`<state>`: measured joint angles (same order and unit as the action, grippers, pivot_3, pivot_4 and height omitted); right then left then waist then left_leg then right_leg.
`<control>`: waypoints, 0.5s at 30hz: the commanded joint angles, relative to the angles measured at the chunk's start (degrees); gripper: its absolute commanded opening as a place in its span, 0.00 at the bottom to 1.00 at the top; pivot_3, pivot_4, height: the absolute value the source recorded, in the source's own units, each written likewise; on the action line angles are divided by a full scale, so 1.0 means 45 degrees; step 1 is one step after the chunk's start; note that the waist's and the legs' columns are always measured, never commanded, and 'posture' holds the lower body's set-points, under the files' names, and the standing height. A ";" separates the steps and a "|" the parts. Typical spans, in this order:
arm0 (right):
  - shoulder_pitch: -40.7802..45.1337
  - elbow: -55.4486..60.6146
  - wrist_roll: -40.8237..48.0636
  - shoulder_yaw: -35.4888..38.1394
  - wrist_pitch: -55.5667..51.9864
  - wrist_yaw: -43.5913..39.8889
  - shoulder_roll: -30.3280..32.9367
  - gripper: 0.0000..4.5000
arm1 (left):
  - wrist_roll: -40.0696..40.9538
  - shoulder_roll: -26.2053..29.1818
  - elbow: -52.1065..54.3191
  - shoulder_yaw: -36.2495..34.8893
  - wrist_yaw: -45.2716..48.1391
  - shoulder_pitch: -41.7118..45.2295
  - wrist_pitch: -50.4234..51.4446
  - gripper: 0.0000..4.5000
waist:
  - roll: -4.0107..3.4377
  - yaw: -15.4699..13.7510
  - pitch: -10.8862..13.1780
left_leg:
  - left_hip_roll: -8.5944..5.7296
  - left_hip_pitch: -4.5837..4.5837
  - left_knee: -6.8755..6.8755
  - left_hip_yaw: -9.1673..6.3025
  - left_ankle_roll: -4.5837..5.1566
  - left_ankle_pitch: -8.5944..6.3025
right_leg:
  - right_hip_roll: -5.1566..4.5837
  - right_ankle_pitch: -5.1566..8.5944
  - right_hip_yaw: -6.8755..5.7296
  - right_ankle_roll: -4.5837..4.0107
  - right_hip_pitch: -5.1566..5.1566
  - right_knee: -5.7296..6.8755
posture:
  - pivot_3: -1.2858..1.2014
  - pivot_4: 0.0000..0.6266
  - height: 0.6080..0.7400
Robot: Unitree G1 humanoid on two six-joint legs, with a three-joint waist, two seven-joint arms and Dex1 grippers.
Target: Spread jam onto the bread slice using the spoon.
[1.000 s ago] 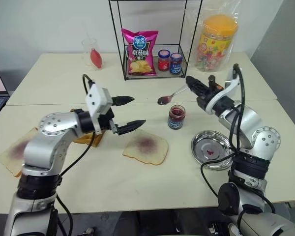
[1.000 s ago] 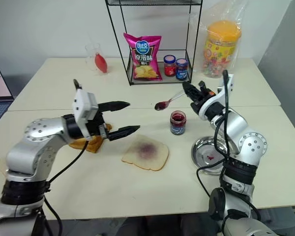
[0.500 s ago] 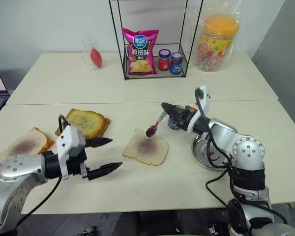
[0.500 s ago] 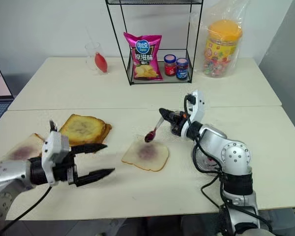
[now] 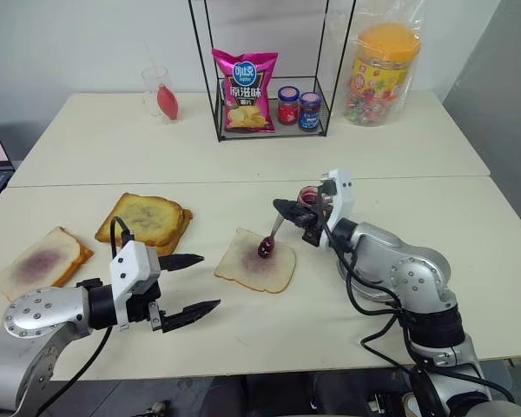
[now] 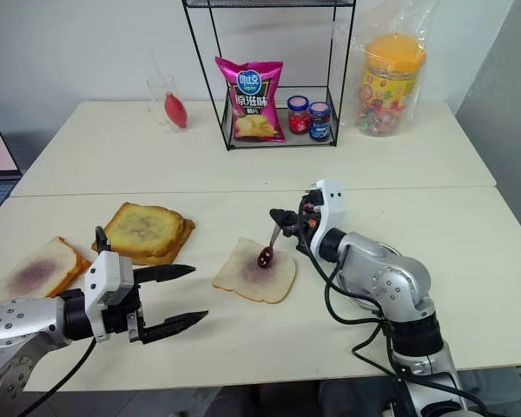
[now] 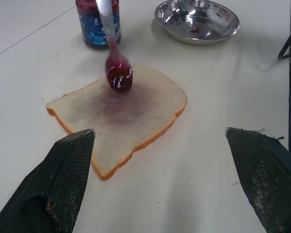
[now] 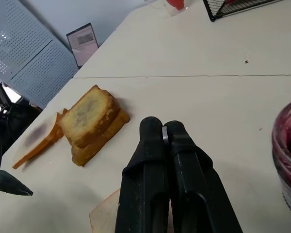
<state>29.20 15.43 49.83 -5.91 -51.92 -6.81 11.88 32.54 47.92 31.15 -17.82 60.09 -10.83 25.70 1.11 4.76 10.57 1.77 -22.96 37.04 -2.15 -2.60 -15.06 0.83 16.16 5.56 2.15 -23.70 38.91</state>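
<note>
The bread slice (image 5: pixel 253 265) lies flat mid-table, a purple blotch at its centre. My right gripper (image 5: pixel 282 208) is shut on the handle of the spoon (image 5: pixel 272 233), whose bowl, heaped with dark red jam (image 7: pixel 119 72), is down at the slice's far part; I cannot tell whether it touches. The jam jar (image 7: pixel 98 22) stands just behind, partly hidden by the right hand. My left gripper (image 5: pixel 201 282) hangs open and empty near the table's front, left of the slice and pointing at it.
A toasted slice (image 5: pixel 145 217) and another blotched slice (image 5: pixel 39 261) lie at the left. A metal dish (image 7: pixel 198 19) sits right of the jar. At the back stand a wire rack (image 5: pixel 221 137) with a chips bag and two small jars, a candy jar (image 5: pixel 382 74) and a glass (image 5: pixel 159 91).
My right gripper came down and to the left, tipping the loaded spoon from above the jar to the bread slice. My left arm drew back and down toward the front left, still open.
</note>
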 commanded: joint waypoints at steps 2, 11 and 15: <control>0.0179 0.0516 -0.0384 -0.0119 0.0218 -0.0787 -0.0189 0.01 | -0.0035 -0.0002 0.0002 0.0062 -0.0074 0.0169 -0.0324 1.00 | 0.0000 -0.0001 0.0000 | 0.0000 -0.0001 0.0001 -0.0001 0.0000 0.0000 | 0.0000 0.0000 -0.0001 0.0000 0.0000 0.0000 | 0.52 0.24 1.00; 0.0533 0.0281 -0.1115 -0.0148 0.0361 -0.1358 -0.0568 0.01 | -0.0124 0.0077 -0.0260 0.0093 -0.0031 0.0111 -0.0592 1.00 | 0.0001 0.0000 0.0000 | 0.0000 0.0002 0.0002 -0.0004 -0.0001 0.0000 | 0.0000 -0.0001 -0.0002 -0.0001 0.0000 0.0008 | 0.52 0.24 1.00; 0.0660 0.0552 -0.1703 -0.0501 0.0580 -0.1926 -0.0339 0.01 | -0.0178 0.0098 -0.0454 0.0074 0.0048 0.0111 -0.0800 1.00 | 0.0001 0.0001 -0.0001 | -0.0001 0.0002 0.0004 -0.0004 -0.0001 0.0001 | 0.0000 -0.0001 -0.0003 -0.0001 0.0000 0.0009 | 0.52 0.24 1.00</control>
<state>30.90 15.34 42.85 -7.56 -50.62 -13.68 10.34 31.86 47.95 28.67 -16.88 59.74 -10.49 23.49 1.12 4.76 10.56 1.76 -22.95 37.05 -2.16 -2.61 -15.06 0.83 16.16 5.55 2.15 -23.70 38.95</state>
